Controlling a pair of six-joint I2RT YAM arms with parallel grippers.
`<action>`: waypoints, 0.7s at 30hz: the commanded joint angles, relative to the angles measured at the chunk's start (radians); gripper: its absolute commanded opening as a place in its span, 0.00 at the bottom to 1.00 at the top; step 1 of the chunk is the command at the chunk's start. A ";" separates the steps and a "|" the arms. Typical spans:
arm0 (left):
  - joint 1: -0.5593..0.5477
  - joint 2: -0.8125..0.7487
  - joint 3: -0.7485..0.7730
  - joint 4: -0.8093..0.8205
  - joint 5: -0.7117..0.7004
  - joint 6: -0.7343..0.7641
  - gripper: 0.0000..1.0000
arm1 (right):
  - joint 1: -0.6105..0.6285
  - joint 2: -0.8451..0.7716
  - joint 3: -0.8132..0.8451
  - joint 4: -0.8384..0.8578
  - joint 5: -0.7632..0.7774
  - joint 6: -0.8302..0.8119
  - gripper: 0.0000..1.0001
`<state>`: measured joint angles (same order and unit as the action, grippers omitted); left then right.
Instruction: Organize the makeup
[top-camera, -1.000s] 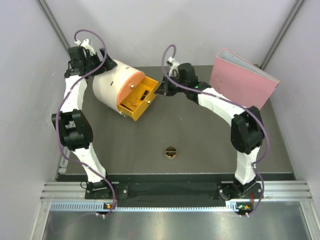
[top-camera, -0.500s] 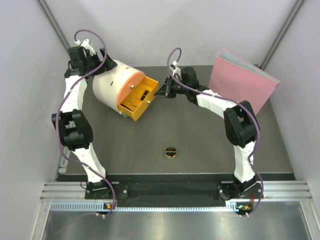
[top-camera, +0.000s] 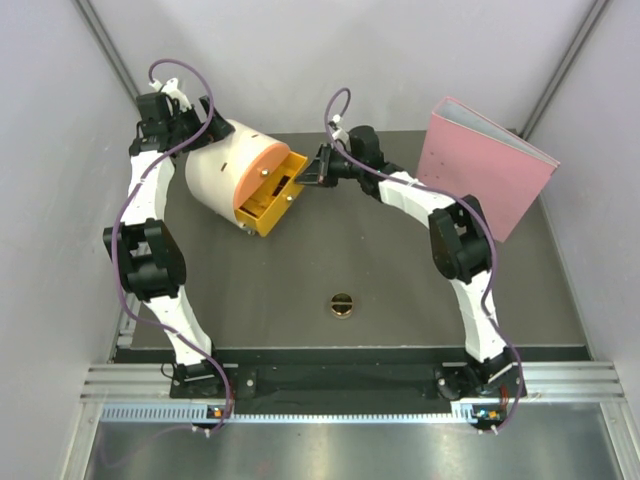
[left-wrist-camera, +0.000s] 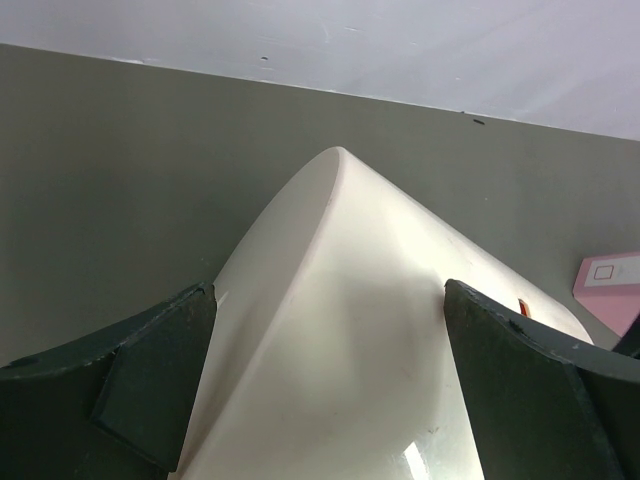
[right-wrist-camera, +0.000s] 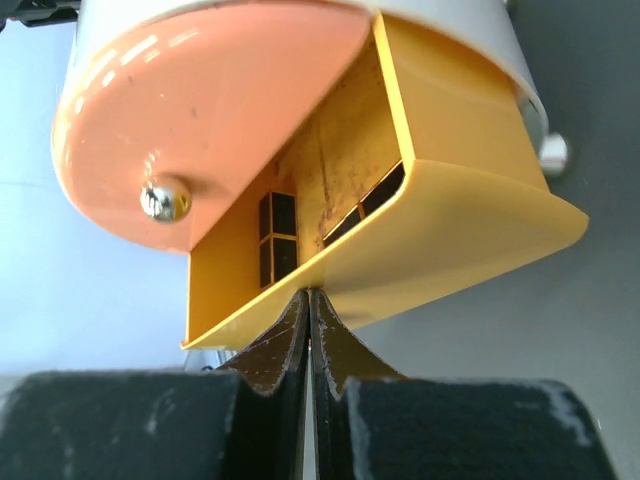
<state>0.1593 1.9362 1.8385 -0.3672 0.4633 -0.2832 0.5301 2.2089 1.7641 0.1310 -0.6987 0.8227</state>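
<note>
Our right gripper has its jaws pressed together, tips touching the yellow drawer straight ahead. Our left gripper has its jaws wide apart, the cream drawer box between them.

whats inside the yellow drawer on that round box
Inside the yellow drawer, dark rectangular cases show, one at left, another further right. The orange front and the drawer's own wall cover the rest, so no count is possible.

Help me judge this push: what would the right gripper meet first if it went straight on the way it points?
The yellow drawer: its front edge sits right at the shut tips of the right gripper, touching or nearly so; depth is unclear.
</note>
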 joint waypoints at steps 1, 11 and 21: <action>-0.014 0.033 -0.005 -0.142 -0.003 0.035 0.99 | 0.056 0.092 0.145 0.033 -0.044 0.026 0.00; -0.015 0.029 -0.007 -0.144 0.006 0.033 0.99 | 0.096 0.304 0.449 0.047 -0.036 0.113 0.00; -0.015 0.026 -0.007 -0.144 0.005 0.032 0.99 | 0.093 0.137 0.235 0.090 0.004 0.043 0.00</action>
<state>0.1627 1.9362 1.8385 -0.3660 0.4561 -0.2806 0.6041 2.5069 2.1281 0.1452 -0.7422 0.9344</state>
